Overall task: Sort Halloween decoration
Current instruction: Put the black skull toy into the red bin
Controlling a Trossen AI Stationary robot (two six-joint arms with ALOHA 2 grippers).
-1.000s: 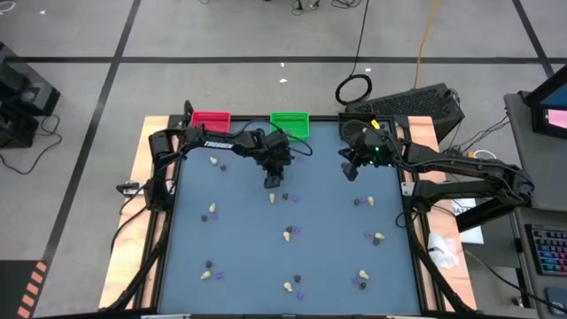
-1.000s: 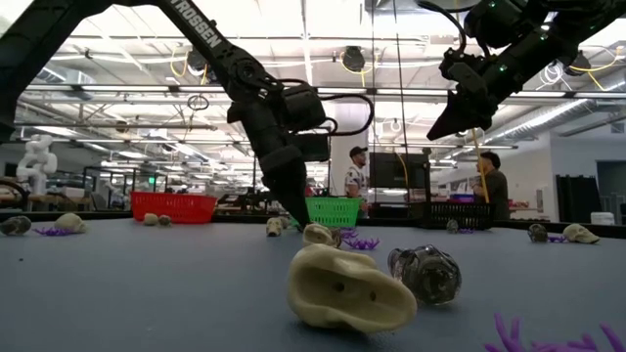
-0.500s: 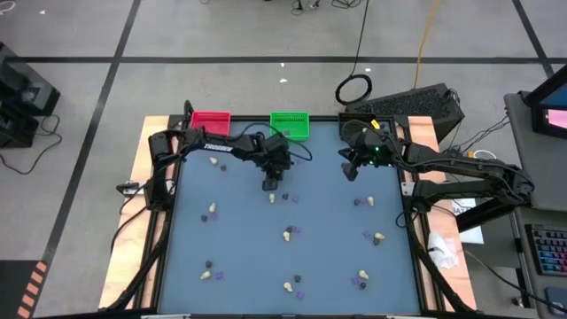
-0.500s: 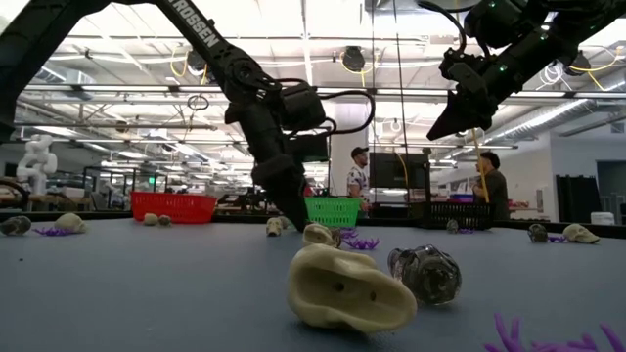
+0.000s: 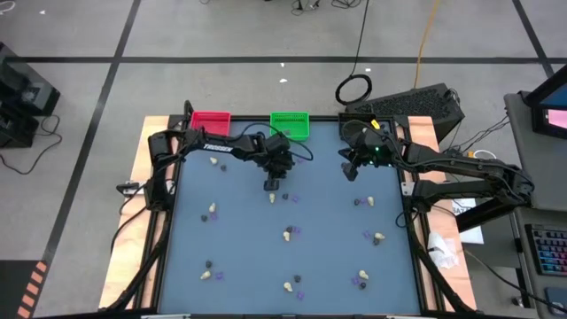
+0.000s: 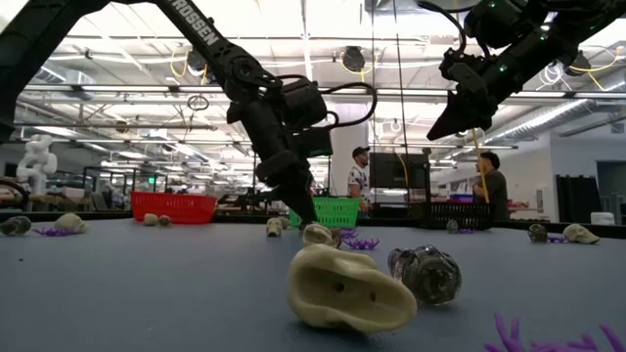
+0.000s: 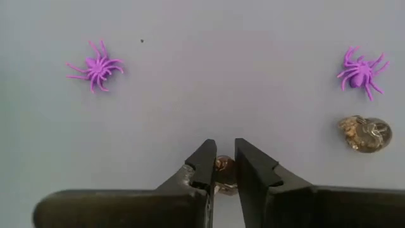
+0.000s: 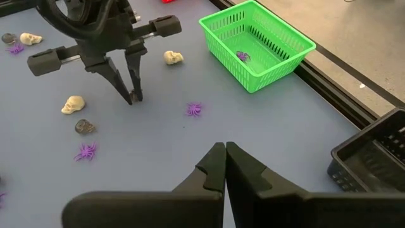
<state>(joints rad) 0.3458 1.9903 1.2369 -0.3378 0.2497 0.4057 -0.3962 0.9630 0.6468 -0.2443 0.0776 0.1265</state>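
the sorting is looking barely begun. the green basket (image 8: 258, 43) is holding just one purple spider (image 8: 243, 56) as far as can be seen; what the red basket (image 5: 211, 120) and the black basket (image 8: 374, 161) are holding cannot be told. nearly everything else is lying loose on the table (image 5: 239, 248): cream skulls, see-through skulls and purple spiders scattered well apart, in little clusters across the mat.

the left gripper (image 7: 224, 167) is pointing down at the mat, its jaws standing narrow with a small see-through trinket (image 7: 223, 166) sitting right between the tips. it is looking like a pinch, with the tips close against the trinket on both sides; whether it is already lifting clear of the mat is not certain. just beyond the jaws to one side a see-through skull (image 7: 366, 132) is lying with a purple spider (image 7: 359, 70) near it, and another spider (image 7: 96, 65) is lying farther off on the other side.

the right gripper (image 8: 225, 155) is waiting above the mat near the black basket, its jaws pressed together and holding nothing.

so one pick is probably underway, and the remaining trinkets are all waiting to be carried to their baskets.
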